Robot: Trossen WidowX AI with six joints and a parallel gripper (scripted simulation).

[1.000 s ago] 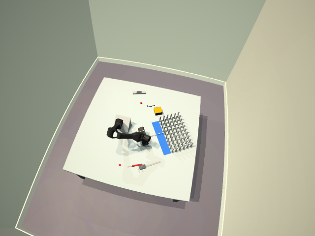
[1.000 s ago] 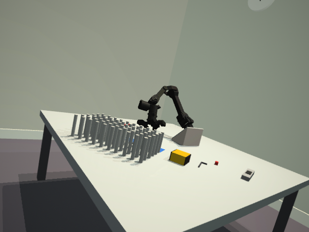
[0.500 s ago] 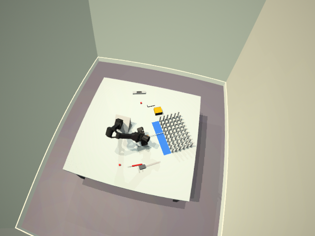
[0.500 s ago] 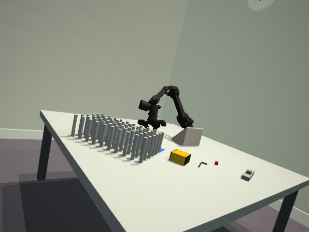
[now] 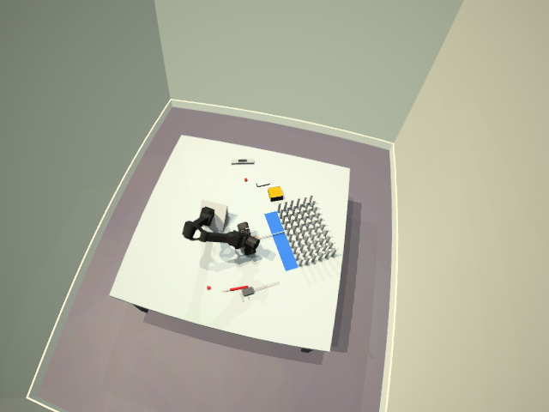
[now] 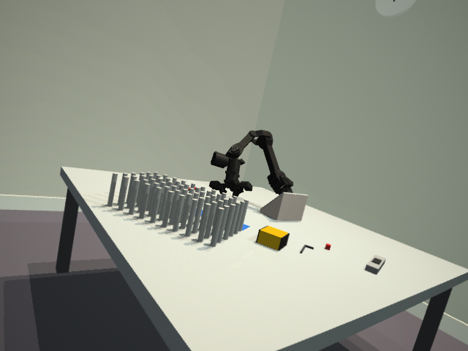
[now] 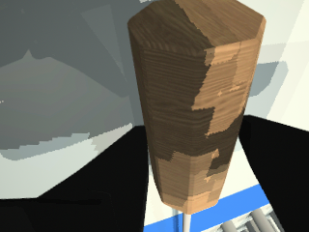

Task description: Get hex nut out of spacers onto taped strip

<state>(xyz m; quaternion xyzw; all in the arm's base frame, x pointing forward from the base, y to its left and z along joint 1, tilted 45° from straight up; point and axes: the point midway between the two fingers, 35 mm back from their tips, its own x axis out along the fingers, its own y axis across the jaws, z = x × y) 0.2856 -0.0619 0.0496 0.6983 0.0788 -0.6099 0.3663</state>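
Note:
My gripper (image 5: 254,239) (image 6: 235,192) (image 7: 192,130) is shut on the wooden handle (image 7: 179,87) of a tool, in front of the spacer field. The tool's thin metal rod (image 5: 270,235) (image 7: 186,223) reaches from the handle over the blue taped strip (image 5: 286,257) (image 6: 246,227) (image 7: 241,200) to the front edge of the spacers in the top view. The rod's tip cannot be made out. The grey metal spacers (image 5: 310,198) (image 6: 216,227) (image 7: 263,222) stand upright in rows. The hex nut cannot be made out in any view.
A yellow block (image 5: 275,193) (image 6: 273,238) stands beside the field, near a black hex key (image 6: 308,246), a red cube (image 5: 245,179) (image 6: 327,246) and a grey device (image 5: 242,161) (image 6: 375,264). Opposite lie a red-handled tool (image 5: 238,287), a caliper-like tool (image 5: 247,291) and another small red piece (image 5: 208,287).

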